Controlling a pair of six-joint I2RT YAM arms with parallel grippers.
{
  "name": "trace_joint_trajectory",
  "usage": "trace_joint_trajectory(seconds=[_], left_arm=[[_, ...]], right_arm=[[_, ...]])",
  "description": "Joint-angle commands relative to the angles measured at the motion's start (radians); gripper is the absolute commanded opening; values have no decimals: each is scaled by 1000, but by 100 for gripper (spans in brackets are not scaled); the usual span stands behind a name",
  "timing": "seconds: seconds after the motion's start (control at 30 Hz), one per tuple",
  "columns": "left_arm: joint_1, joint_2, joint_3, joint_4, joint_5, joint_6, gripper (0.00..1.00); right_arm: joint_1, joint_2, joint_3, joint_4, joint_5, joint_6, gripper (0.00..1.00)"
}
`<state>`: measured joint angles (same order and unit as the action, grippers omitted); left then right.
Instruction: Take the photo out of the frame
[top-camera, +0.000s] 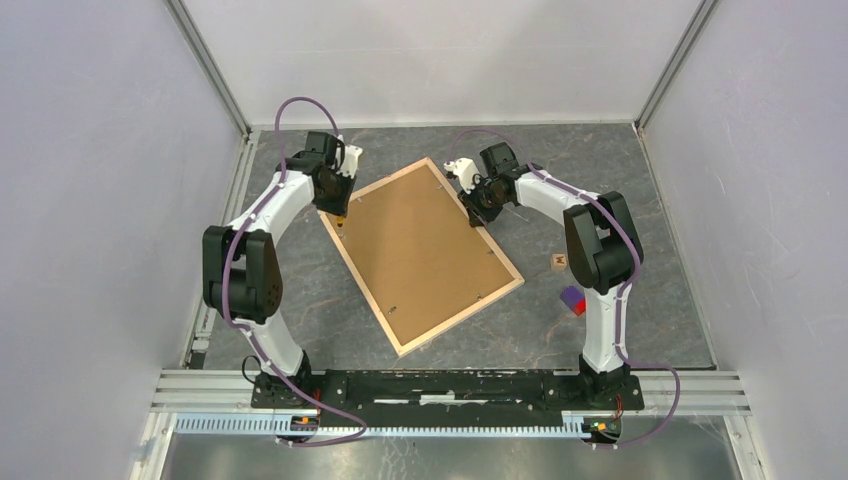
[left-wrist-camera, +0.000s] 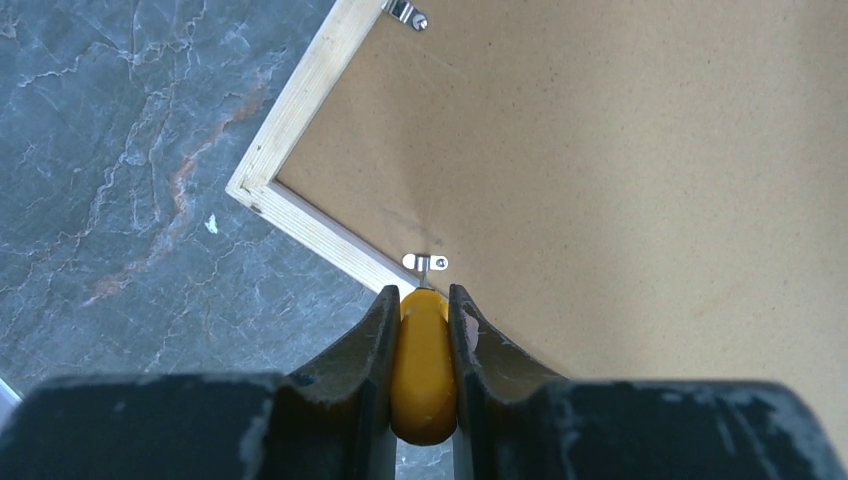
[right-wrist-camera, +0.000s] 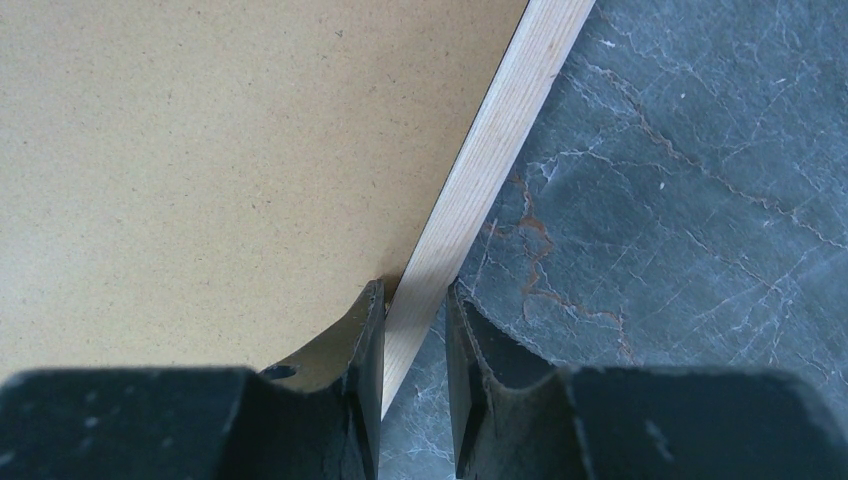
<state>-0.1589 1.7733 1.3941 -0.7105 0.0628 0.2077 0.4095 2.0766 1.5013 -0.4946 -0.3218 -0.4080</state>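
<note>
Left gripper (left-wrist-camera: 424, 300) clamped on yellow tool (left-wrist-camera: 424, 375) by clip (left-wrist-camera: 426, 263) — right gripper (right-wrist-camera: 415, 295) astride frame (right-wrist-camera: 500, 140) edge, grip unclear

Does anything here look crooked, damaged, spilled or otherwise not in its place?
Nothing looks damaged or spilled. The frame lies back up, skewed on the table. The left gripper is shut on a yellow tool at a small clip. Two small blocks lie to the right, apart from the frame.
</note>
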Motion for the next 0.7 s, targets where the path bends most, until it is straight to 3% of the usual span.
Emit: trace_joint_trajectory(seconds=[0.0, 0.3, 0.47, 0.67], left_arm=[[1, -40, -34, 172, 32, -52, 2], [1, -100, -106, 348, 85, -123, 2], [1, -108, -104, 358, 137, -143, 2], [16, -148, -93, 322, 218, -194, 2]], right_arm=[[7, 19, -35, -121, -10, -38, 0], [7, 15, -35, -114, -6, -22, 0], [7, 8, -36, -115, 2, -20, 1], [3, -31, -15, -121, 9, -33, 32]])
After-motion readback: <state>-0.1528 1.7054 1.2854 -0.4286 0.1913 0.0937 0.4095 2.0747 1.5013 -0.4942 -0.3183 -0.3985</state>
